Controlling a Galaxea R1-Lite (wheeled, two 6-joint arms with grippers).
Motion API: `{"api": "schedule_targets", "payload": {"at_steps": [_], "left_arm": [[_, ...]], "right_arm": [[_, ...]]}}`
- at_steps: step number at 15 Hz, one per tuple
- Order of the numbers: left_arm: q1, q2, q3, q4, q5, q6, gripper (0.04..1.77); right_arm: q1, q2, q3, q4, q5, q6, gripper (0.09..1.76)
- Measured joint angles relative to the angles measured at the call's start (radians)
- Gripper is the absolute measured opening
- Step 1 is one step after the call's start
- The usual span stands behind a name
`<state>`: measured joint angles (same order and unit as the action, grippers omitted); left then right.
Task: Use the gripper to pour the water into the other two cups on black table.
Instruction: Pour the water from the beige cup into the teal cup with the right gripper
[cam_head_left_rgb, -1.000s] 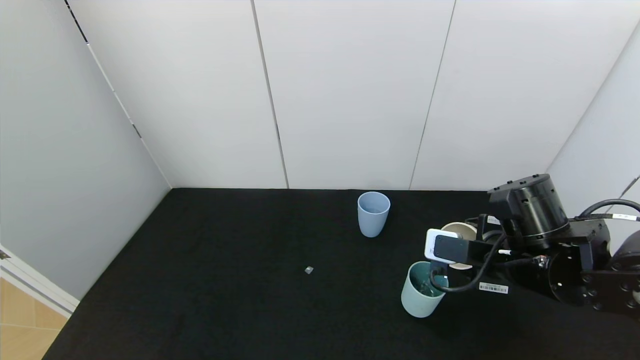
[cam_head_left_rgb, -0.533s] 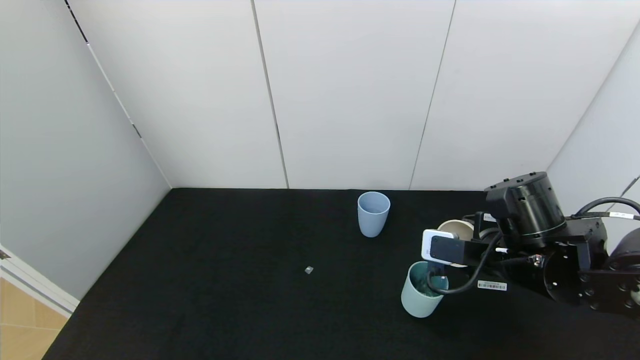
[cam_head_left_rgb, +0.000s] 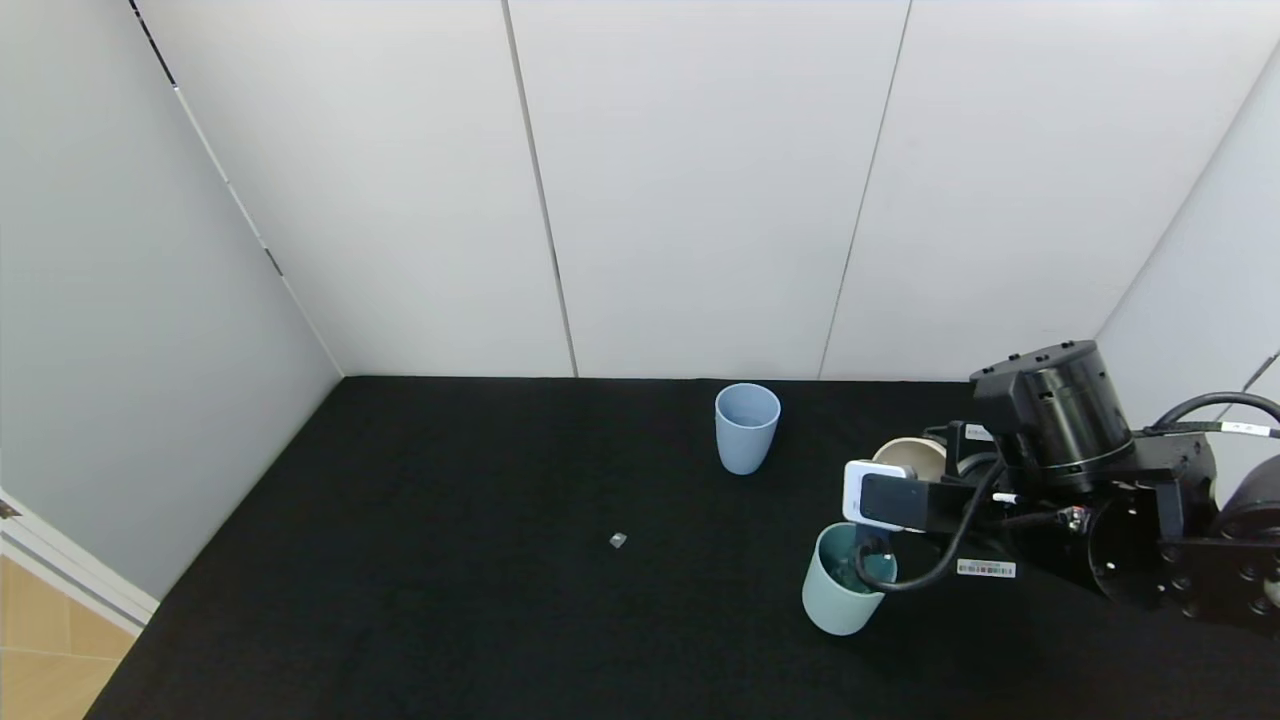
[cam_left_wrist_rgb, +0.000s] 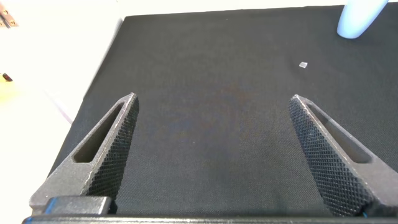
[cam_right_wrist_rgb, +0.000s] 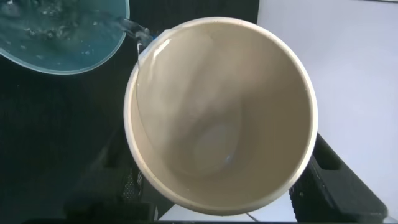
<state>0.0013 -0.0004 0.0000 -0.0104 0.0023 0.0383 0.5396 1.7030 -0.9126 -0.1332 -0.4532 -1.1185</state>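
Note:
My right gripper (cam_head_left_rgb: 925, 478) is shut on the cream-beige cup (cam_head_left_rgb: 908, 455) and holds it tilted over the light teal cup (cam_head_left_rgb: 843, 590) on the black table (cam_head_left_rgb: 450, 600). In the right wrist view a thin stream of water (cam_right_wrist_rgb: 134, 30) runs from the rim of the cream cup (cam_right_wrist_rgb: 221, 112) into the teal cup (cam_right_wrist_rgb: 56, 31), which holds rippling water. The black fingers (cam_right_wrist_rgb: 339, 180) flank the cream cup. The periwinkle blue cup (cam_head_left_rgb: 747, 428) stands upright farther back. My left gripper (cam_left_wrist_rgb: 214, 99) is open and empty above bare table; the blue cup (cam_left_wrist_rgb: 360, 18) shows far off.
A tiny grey speck (cam_head_left_rgb: 617, 540) lies on the table left of the teal cup and also shows in the left wrist view (cam_left_wrist_rgb: 303, 65). White walls close the table at the back and both sides. The table's left edge (cam_head_left_rgb: 200, 560) drops to the floor.
My right arm has barely moved with the cream cup, which stays tilted over the teal cup. The two standing cups have not moved.

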Motion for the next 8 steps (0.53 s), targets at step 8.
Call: {"api": "schedule_targets", "payload": {"at_steps": [8], "left_arm": [[0.000,0.000,0.000,0.000,0.000,0.000,1.72]], "right_arm": [[0.000,0.000,0.008,0.000,0.006,0.008,1.28]]}}
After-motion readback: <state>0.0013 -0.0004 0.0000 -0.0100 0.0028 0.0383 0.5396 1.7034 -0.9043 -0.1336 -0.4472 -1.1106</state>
